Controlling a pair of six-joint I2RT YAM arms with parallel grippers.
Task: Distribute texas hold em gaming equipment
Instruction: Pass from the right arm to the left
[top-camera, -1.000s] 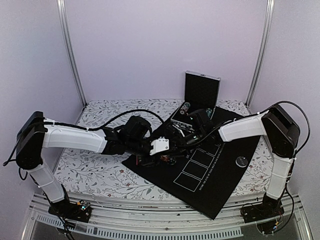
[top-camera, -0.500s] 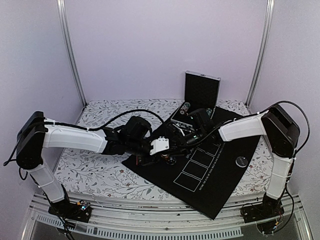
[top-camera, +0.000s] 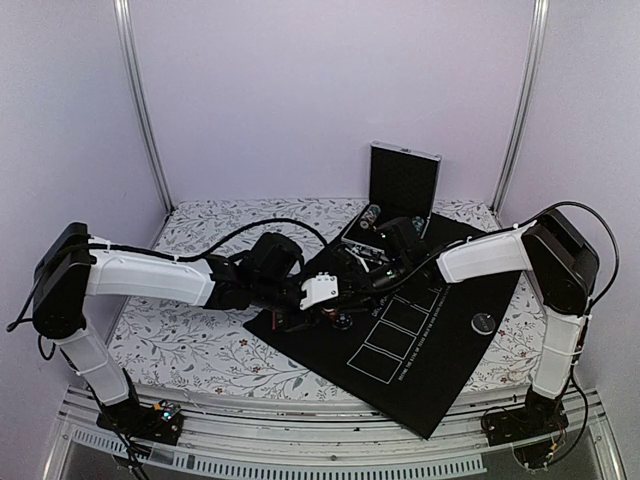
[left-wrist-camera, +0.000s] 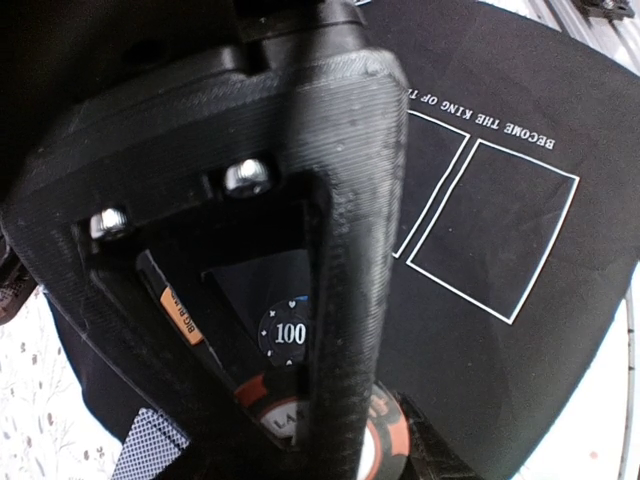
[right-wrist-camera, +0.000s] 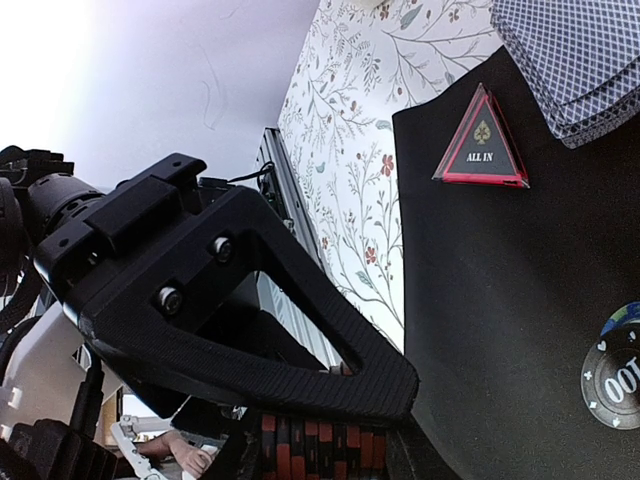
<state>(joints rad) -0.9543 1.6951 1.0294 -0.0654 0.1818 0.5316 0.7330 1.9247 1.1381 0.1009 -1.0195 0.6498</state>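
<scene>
**Left gripper in place; right arm unchanged**

Left gripper (top-camera: 326, 312) sits where it was a second ago. A poker chip (left-wrist-camera: 291, 334) marked 100 lies flat on the black mat (left-wrist-camera: 520, 150) beneath it. Whether the left jaws are closed cannot be determined. Right gripper (top-camera: 366, 272) clamps a red-and-black chip stack (right-wrist-camera: 310, 440). Playing cards (right-wrist-camera: 575, 60) lie at the mat's edge.

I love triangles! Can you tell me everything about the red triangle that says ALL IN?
The ALL IN triangle looks like clear plastic with red edges, a dark face, a small spade and white letters. It seems to lie flat on the black mat, near its corner by the flowered cloth. Blue-checked cards lie close by, not touching.
</scene>
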